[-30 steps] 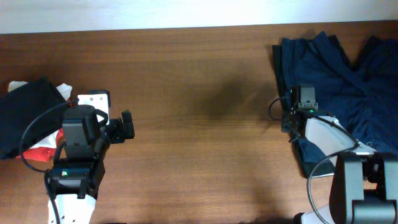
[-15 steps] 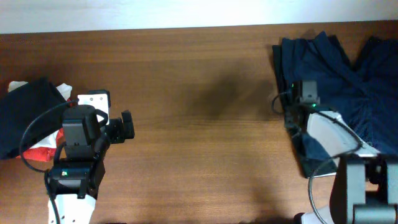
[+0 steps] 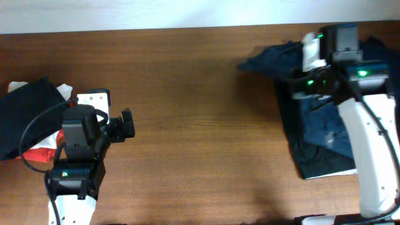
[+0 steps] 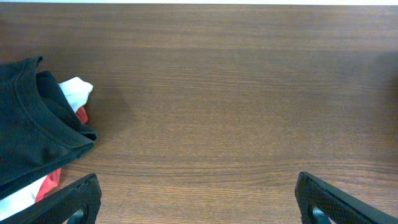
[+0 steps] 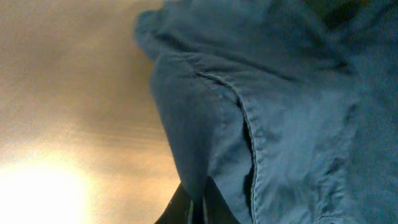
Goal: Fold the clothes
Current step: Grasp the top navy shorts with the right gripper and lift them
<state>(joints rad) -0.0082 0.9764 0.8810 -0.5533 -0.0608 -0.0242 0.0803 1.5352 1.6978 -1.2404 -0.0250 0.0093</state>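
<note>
Although the navy shorts (image 3: 312, 137) are shown from overhead heaped at the right end of the table (image 3: 200, 144) under the right arm (image 3: 369, 137), with a black garment (image 3: 22, 119) at the far left, no grip can be made out there. From the left wrist, the left gripper (image 4: 196, 199) is seen spread wide and empty beside that black garment. Only from the right wrist is the right gripper (image 5: 194, 208) seen pinched on a fold of navy cloth by a stitched seam (image 5: 249, 130); the fabric is judged soft, light and limp, best taken at the waistband corners.
</note>
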